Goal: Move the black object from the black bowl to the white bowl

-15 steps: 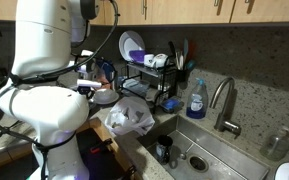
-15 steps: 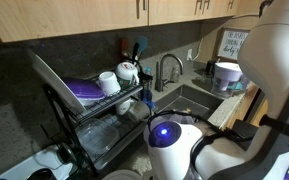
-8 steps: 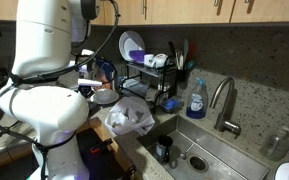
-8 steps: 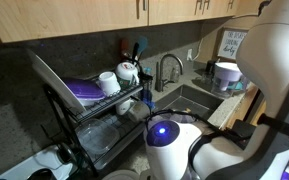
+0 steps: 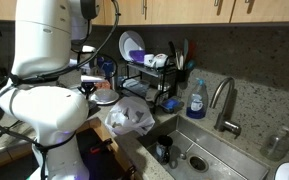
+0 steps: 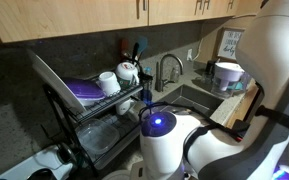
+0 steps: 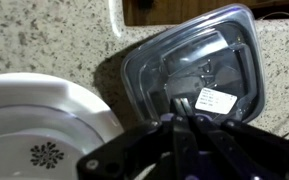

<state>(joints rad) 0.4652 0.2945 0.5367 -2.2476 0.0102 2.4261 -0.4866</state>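
In the wrist view my gripper [image 7: 184, 103] reaches over the near rim of a black plastic bowl [image 7: 224, 50] that carries a white label [image 7: 215, 99] inside. Its two fingers are pressed together, with the bowl's thin rim between them. I cannot make out any black object in the black bowl. A white bowl [image 7: 34, 120] with a small flower print sits just left of the black one on the speckled counter. In an exterior view the gripper [image 5: 92, 87] is low over the counter behind the arm's white body, next to the white bowl [image 5: 105, 97].
A crumpled white bag [image 5: 129, 117] lies by the sink [image 5: 199, 150]. A dish rack [image 5: 149, 80] with plates and cups stands behind, with a blue soap bottle [image 5: 195, 100] and a faucet [image 5: 224, 105] beside it. The arm's body [image 6: 184, 150] fills the foreground.
The arm has shifted slightly; its body sits a little further left in one exterior view. The gripper stays low over the bowls.
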